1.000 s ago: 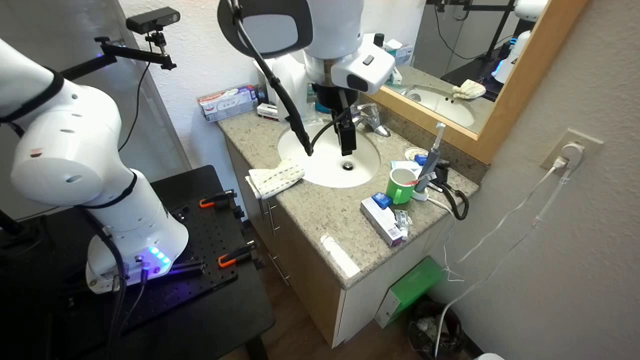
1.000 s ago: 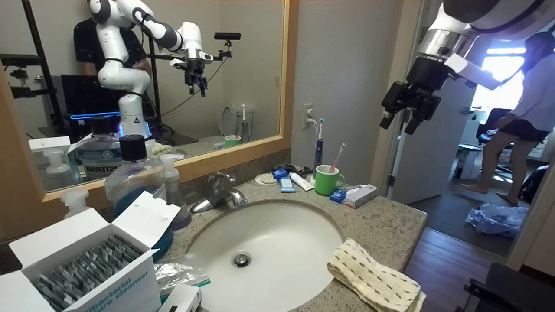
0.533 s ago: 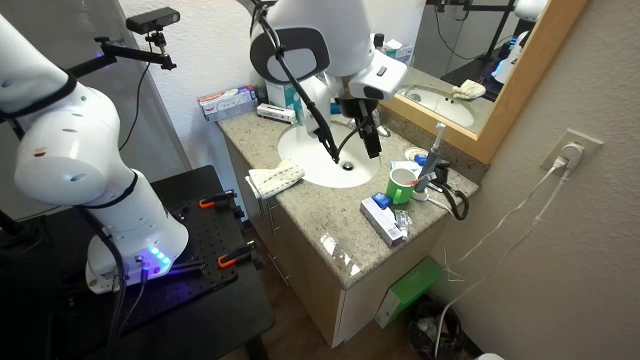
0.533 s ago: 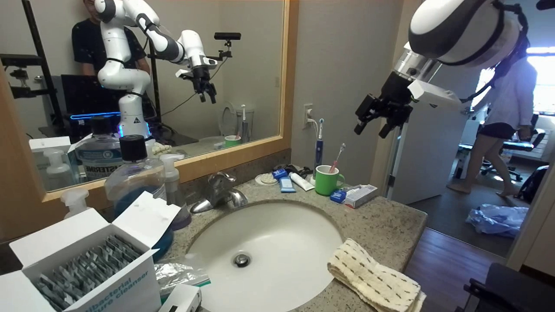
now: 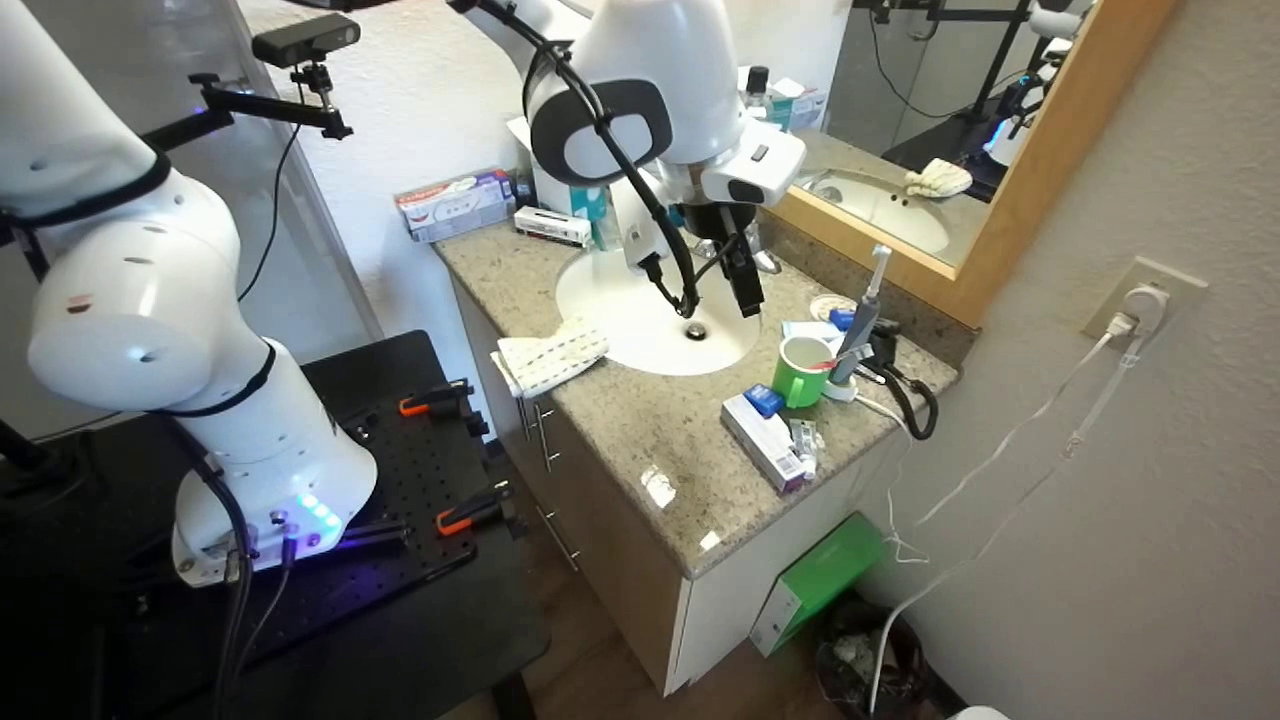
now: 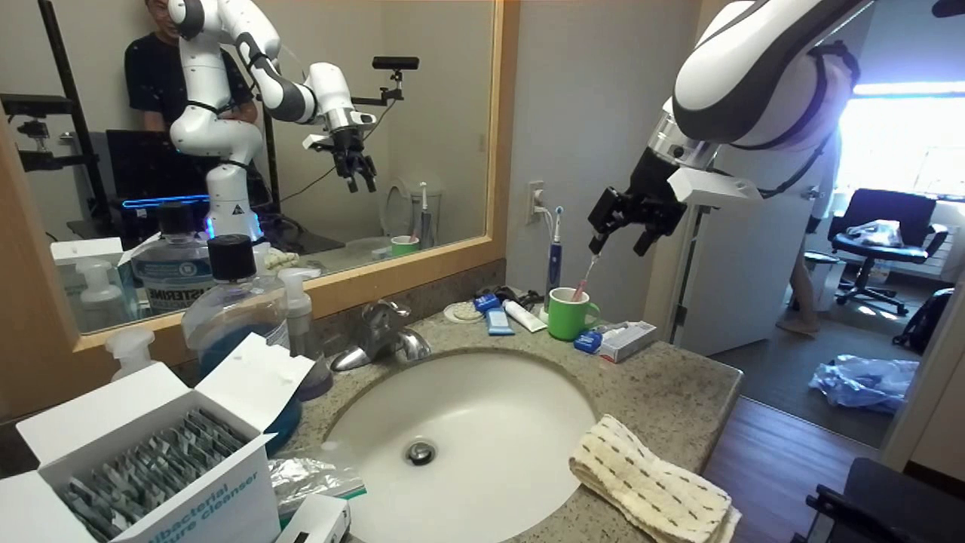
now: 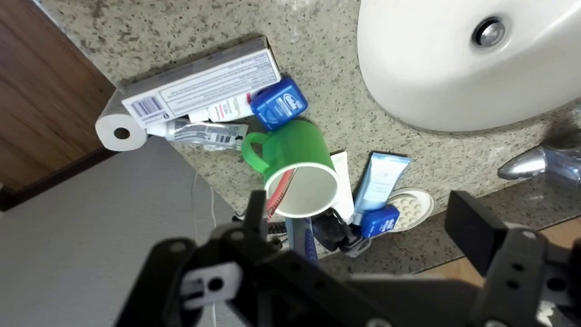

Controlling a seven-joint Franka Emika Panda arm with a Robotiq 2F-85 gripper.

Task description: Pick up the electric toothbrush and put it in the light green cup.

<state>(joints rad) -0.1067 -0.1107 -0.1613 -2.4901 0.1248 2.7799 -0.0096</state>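
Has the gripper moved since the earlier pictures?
Yes: in an exterior view, the gripper has come lower and nearer the unmoved green cup.

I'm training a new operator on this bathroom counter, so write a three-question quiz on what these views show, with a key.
1. Open: what stands in the green mug?
2. True or false: the gripper is open and holds nothing.
3. Choose: the electric toothbrush is (A) in the gripper, (B) inside the green mug, (C) upright beside the green mug.

Key:
1. A pink-handled toothbrush.
2. True; the wrist view shows the fingers wide apart.
3. C
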